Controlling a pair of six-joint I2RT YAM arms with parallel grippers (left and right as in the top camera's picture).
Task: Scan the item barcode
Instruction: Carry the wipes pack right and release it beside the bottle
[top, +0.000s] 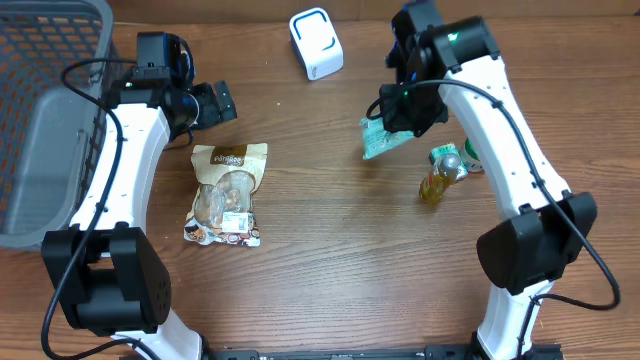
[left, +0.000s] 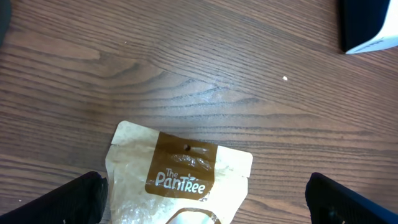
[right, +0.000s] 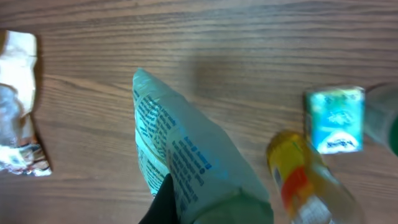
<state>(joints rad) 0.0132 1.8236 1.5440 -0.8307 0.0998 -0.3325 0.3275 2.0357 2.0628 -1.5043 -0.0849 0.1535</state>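
Observation:
My right gripper (top: 403, 118) hangs above the table, shut on a pale green printed packet (top: 385, 141). In the right wrist view the packet (right: 180, 155) fills the space between the jaws, and one dark finger (right: 164, 200) shows at its left side. The white barcode scanner (top: 316, 43) stands at the back centre, and its corner (left: 369, 25) also shows in the left wrist view. My left gripper (top: 214, 104) is open above the top edge of a brown and clear "The PanTree" snack pouch (top: 228, 190), which lies flat on the table, well below the fingers (left: 67, 200).
A yellow bottle (top: 441, 178) stands right of centre, with a small teal box (right: 336, 119) beside it. A grey wire basket (top: 40, 120) stands at the left edge. In the right wrist view the snack pouch (right: 17, 130) lies at the far left.

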